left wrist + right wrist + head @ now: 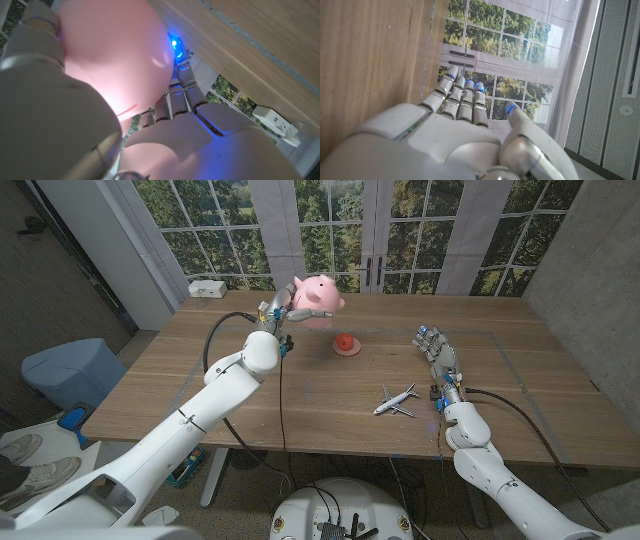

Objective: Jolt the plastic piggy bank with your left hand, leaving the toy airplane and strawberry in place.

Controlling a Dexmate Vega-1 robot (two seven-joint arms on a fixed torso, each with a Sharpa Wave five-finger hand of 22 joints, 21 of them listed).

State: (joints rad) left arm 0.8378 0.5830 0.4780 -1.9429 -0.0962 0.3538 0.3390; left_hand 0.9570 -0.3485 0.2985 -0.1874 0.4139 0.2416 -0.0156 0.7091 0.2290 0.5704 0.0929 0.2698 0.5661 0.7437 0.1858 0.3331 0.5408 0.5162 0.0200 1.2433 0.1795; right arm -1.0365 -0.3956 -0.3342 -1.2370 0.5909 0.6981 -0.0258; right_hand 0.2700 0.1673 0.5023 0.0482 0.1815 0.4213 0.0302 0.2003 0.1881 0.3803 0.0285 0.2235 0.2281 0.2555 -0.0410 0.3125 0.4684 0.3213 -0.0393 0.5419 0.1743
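Left hand (277, 310) grips piggy bank (318, 294), lifted off table's far side (jolt underway, set-down left). Strawberry (345, 343), toy airplane (397, 400) untouched. Right hand (440, 357) idle, fingers apart.

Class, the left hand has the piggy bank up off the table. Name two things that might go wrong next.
1. The piggy bank is held in the air by the left hand; a hard shake might loosen it and drop it.
2. The strawberry sits close below, so a falling bank could knock it.
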